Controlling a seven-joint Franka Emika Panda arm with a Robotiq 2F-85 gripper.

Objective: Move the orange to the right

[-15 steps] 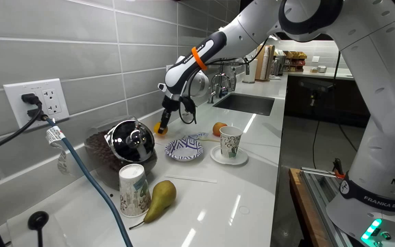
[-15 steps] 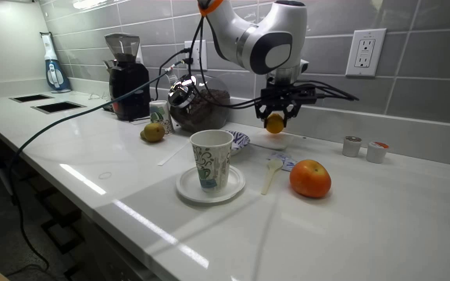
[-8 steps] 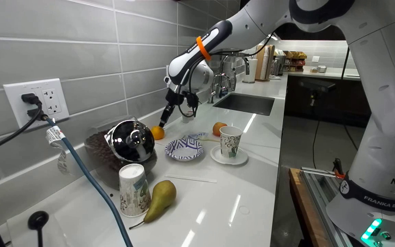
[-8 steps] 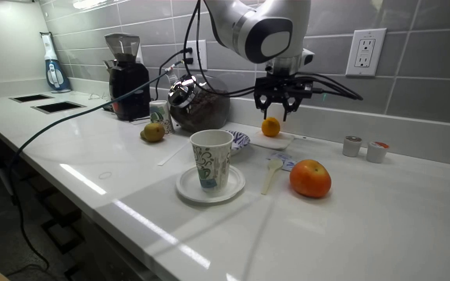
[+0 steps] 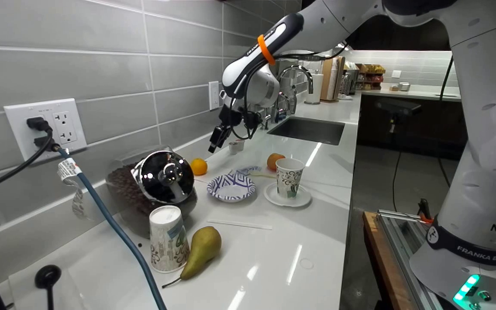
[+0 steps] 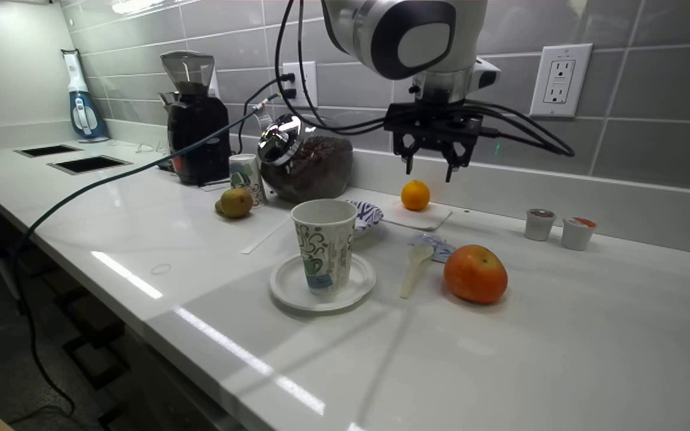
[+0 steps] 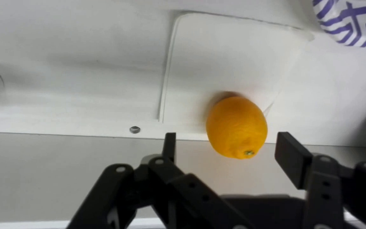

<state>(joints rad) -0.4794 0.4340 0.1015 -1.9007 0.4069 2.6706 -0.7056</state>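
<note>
In an exterior view, the claw [image 6: 429, 173] hung over the worktop [image 6: 530, 359], its jaws standing well apart, released. Just below was the orange [image 6: 415, 195], which seemed to sit on a thin white sheet [image 6: 426, 218] near the foot of the tiled wall [image 6: 668, 126]. A paper cup [image 6: 324, 251] stood upright on a white saucer [image 6: 321, 304], partly hiding a purple-patterned dish [image 6: 366, 216]. A pale spoon [image 6: 419, 254] lay just beside a small packet [image 6: 441, 246], with a larger red-orange fruit [image 6: 475, 273] near both. Two little tubs [image 6: 539, 225] stood side by side near the wall.

In an exterior view, the orange showed past the metal lid [image 5: 162, 176] of a glass jar [image 5: 129, 189] lying on its side. The claw slanted downward, higher than the orange and apart from it. A pear [image 5: 205, 247] lay just beside an upside-down cup [image 5: 168, 239], near a thin white strip [image 5: 239, 224]. Beyond the claw, a sink [image 5: 310, 130] was set into the worktop.

In the wrist view, the orange, its stem end visible, appeared between the spread jaws with a gap on either side. Part of the thin white sheet lay next to it, and the purple-patterned dish was cut off at the upper corner.
</note>
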